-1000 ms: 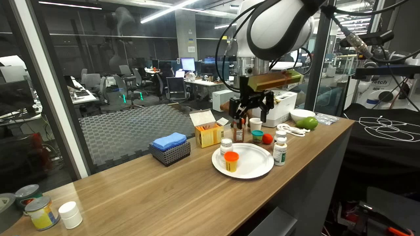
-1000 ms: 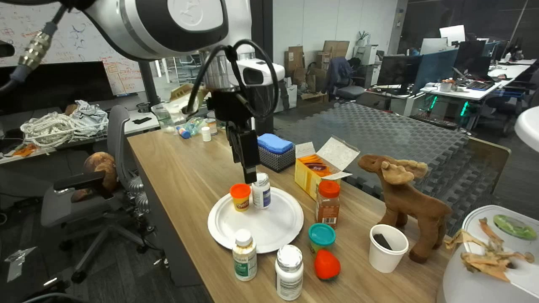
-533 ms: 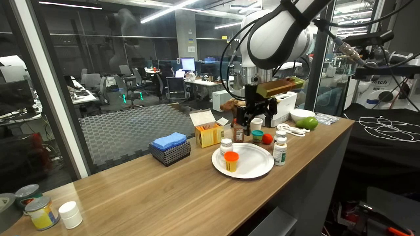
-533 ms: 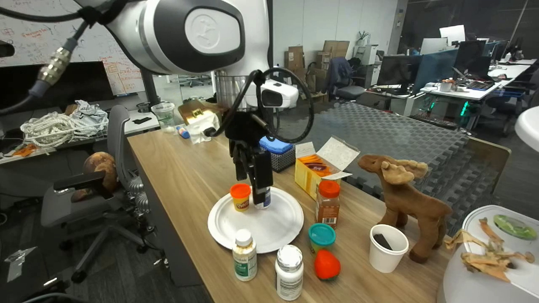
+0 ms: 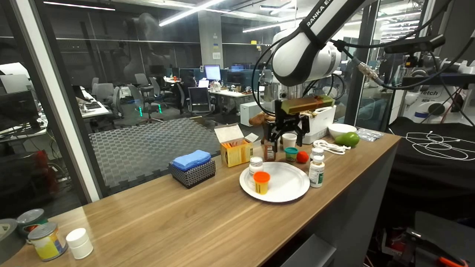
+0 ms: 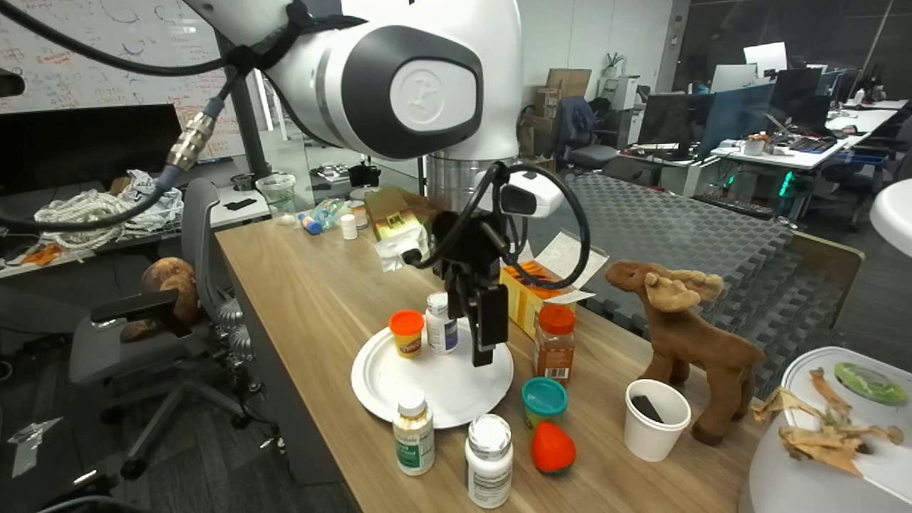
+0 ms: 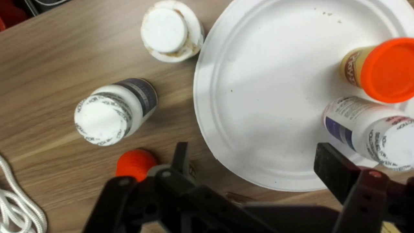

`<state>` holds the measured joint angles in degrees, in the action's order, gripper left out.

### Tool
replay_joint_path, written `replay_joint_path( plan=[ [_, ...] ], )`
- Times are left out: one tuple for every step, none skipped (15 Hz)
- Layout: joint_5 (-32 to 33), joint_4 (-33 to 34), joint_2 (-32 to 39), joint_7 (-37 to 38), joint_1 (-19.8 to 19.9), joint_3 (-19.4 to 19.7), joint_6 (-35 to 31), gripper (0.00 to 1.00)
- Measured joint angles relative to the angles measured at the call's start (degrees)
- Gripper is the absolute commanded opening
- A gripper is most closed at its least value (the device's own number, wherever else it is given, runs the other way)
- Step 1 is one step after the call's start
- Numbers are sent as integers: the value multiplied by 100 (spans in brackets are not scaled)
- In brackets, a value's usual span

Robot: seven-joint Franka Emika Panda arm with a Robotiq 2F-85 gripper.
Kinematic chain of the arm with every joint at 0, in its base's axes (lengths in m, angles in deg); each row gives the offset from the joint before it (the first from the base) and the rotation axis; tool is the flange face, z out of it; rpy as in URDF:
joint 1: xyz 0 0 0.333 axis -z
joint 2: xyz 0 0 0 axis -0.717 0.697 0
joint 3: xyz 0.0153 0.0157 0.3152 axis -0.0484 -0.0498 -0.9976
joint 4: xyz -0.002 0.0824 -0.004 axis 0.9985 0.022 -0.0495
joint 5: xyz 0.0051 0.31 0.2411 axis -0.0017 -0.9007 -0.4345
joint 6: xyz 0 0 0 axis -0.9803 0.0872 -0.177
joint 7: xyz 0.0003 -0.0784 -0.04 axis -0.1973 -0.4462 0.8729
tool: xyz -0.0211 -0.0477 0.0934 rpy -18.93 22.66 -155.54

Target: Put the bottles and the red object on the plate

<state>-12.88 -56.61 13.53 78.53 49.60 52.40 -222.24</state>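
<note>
Robot arm (image 5: 306, 61) bent above the counter (image 5: 193, 218), pincer (image 5: 287, 146) pointing downward, jaws spread wide, near the plate (image 5: 289, 185)

The plate (image 7: 275, 84) leaves you a clear middle; the orange-lidded tub (image 7: 380, 69) and blue-labelled bottle (image 7: 365, 131) block one side, the green-labelled bottle (image 6: 413, 436) and dark-labelled bottle (image 7: 118, 111) stand just outside the opposite rim.

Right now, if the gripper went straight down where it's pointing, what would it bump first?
Probably the plate, near its rim: the open gripper points down that way. Depth is unclear, so it might clip the teal-lidded tub first.
</note>
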Motion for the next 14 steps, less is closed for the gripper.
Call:
replay_joint_path(
  plan=[
    [-74,120,105,74,15,8,-29,100],
    [-142,238,205,148,27,15,-49,100],
    [-225,355,302,208,37,21,-60,100],
    [-303,477,402,270,46,30,-64,100],
    [-340,598,496,346,53,45,-69,100],
    [-349,716,587,432,55,68,-70,100],
    [-349,831,674,522,54,100,-74,100],
    [-349,936,753,605,54,135,-80,100],
    [-346,1038,829,680,51,175,-82,100],
    [-346,1134,898,743,49,212,-83,100],
    [-346,1223,959,794,49,243,-83,100],
    [-346,1303,1013,845,49,268,-83,100],
    [-346,1380,1061,893,49,290,-83,92],
    [-346,1450,1106,935,49,306,-83,74]
  ],
)
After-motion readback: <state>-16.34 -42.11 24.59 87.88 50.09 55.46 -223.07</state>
